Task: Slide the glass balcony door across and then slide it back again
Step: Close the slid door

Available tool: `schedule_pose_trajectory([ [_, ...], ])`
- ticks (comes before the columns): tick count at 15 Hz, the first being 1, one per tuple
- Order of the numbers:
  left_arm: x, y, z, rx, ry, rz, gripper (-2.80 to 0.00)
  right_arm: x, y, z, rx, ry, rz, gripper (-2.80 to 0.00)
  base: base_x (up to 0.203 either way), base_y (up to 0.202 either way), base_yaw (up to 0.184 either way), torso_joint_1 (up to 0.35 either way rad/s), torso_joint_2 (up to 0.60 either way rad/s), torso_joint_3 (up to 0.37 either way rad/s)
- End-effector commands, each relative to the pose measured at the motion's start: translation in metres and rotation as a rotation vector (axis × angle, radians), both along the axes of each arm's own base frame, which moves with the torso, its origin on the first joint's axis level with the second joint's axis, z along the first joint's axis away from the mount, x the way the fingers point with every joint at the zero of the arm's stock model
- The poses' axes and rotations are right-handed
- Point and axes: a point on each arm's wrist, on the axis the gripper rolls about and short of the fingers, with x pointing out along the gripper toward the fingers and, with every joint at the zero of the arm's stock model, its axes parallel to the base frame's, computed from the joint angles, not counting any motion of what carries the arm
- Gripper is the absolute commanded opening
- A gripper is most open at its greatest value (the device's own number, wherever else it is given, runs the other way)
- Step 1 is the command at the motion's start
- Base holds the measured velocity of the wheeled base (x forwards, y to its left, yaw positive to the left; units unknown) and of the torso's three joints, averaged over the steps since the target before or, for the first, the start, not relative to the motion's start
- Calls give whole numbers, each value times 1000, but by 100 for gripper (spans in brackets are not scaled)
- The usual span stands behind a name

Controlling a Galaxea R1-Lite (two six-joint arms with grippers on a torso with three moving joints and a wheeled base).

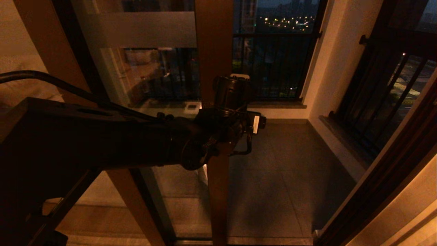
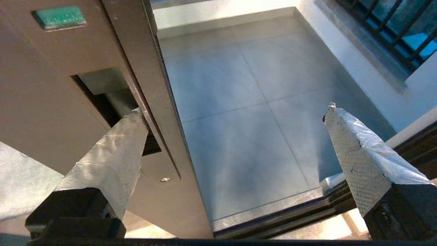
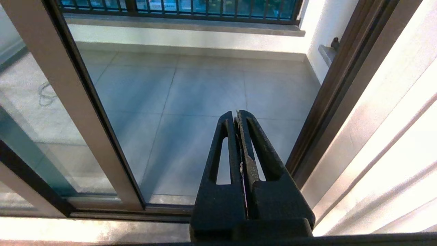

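The left pincer (image 2: pixel 232 116) is up against the leading edge of the glass balcony door (image 1: pixel 214 51), fingers spread wide apart with nothing clamped between them; one taped finger (image 2: pixel 116 153) sits at the recessed handle slot (image 2: pixel 102 99) in the brown frame, the other hangs out over the tiled balcony floor (image 2: pixel 245 130). I can't be sure whether that finger is actually pressing into the slot or only lying in front of it. The door stands partway across the opening, its upright stile roughly in the middle of the head view, with the frosted band (image 1: pixel 150 30) high on the glass to its left and open doorway to its right. The right pincer (image 3: pixel 240 143) is parked low, fingers pressed together, pointing nearly level toward the open doorway. To my eye this is a heavy, rigid panel that will only travel along its track, so it wants a steady sideways push, not a squeeze. The glass is smooth and breakable and no place to press; the stiff frame is. The slot or the stile's edge looks like the sensible purchase, a finger hooked in it to drag the door along.
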Motion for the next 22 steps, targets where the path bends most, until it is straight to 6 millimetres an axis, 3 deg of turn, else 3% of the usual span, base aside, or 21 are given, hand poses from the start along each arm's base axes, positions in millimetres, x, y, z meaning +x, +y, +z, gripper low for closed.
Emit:
schedule_pose_trajectory([
  [1,2,-4,-2,-7,-3,-7,0,0,0,-1,-1,3,1,-280,0,0,0,0,0,0],
  [5,3,-6,0,-51,-32,-36,0,0,0,-1,-1,3,1,-280,0,0,0,0,0,0],
  [6,3,-7,-2,-53,-33,-38,-280,0,0,-1,-1,3,1,-280,0,0,0,0,0,0],
  [13,-4,-9,4,-59,-45,-44,-280,0,0,-1,-1,3,1,-280,0,0,0,0,0,0],
  [22,-55,-2,35,-86,-66,-122,-280,0,0,-1,-1,3,1,-280,0,0,0,0,0,0],
])
